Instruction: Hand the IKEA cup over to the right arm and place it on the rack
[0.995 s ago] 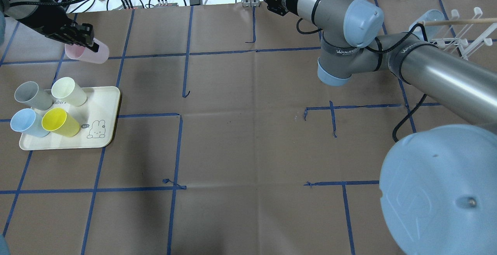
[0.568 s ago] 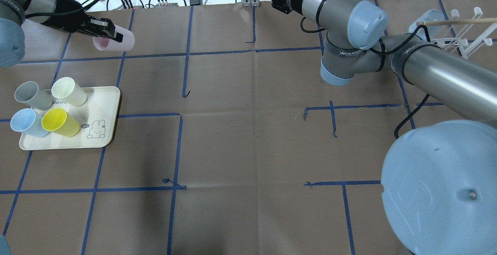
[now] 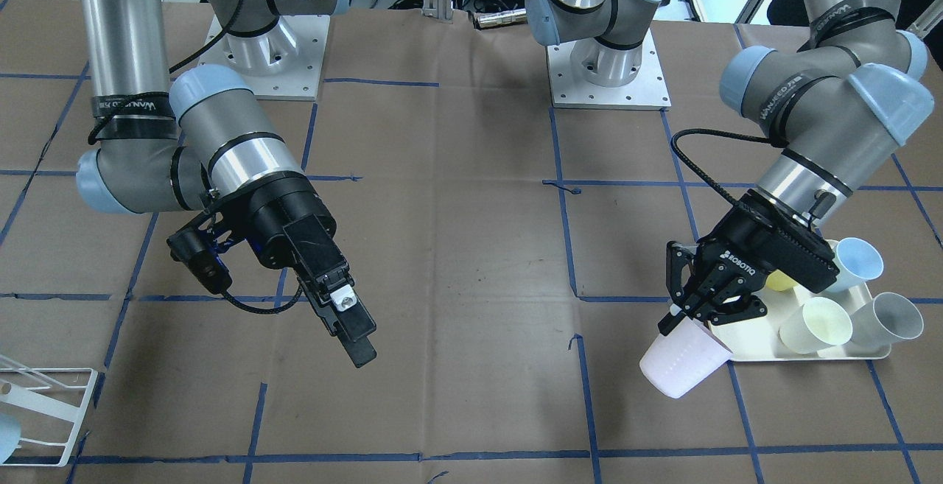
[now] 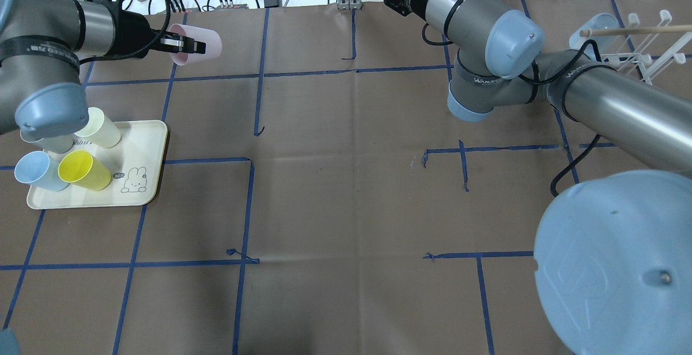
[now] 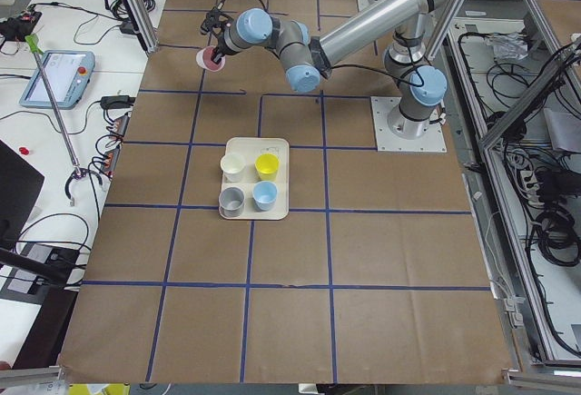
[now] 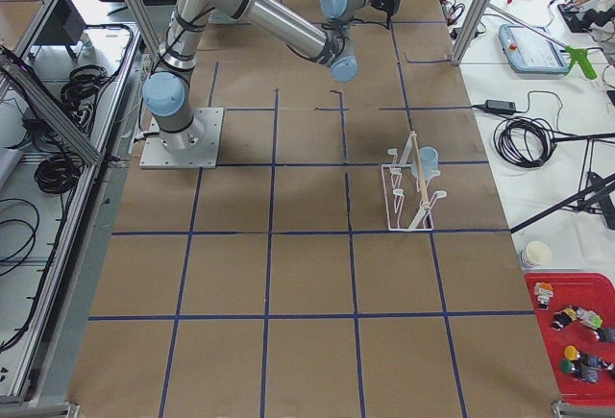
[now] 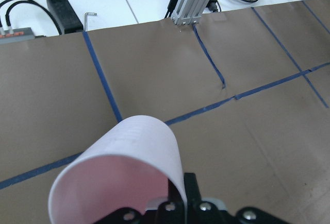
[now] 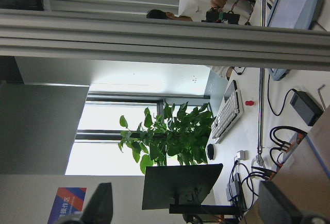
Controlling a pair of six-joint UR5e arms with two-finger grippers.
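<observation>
Over the far side of the desk [image 4: 346, 193], the left end effector [image 3: 698, 306] was clamped on the pink IKEA cup [image 3: 681, 367] at its rim, one finger inside and one outside. Cup was airborne, tilted, mouth toward the wrist, off the cream tray [image 3: 818, 355] that held four other cups. Right end effector [image 3: 356, 340] hung well apart from it, fingers spread wide in its own wrist view, holding nothing. Rack [image 6: 408, 192] sat at the robot's right end of the desk, one blue cup [image 6: 428, 159] already on it.

Risks, judged:
- The rim pinch looked like a thin hold, so the cup could swivel or slip when the right fingers press on it.
- Letting go before the right grip closed would drop it.
- A skewed approach could clash the fingers.
- At the rack, a misjudged peg could knock the blue cup.
</observation>
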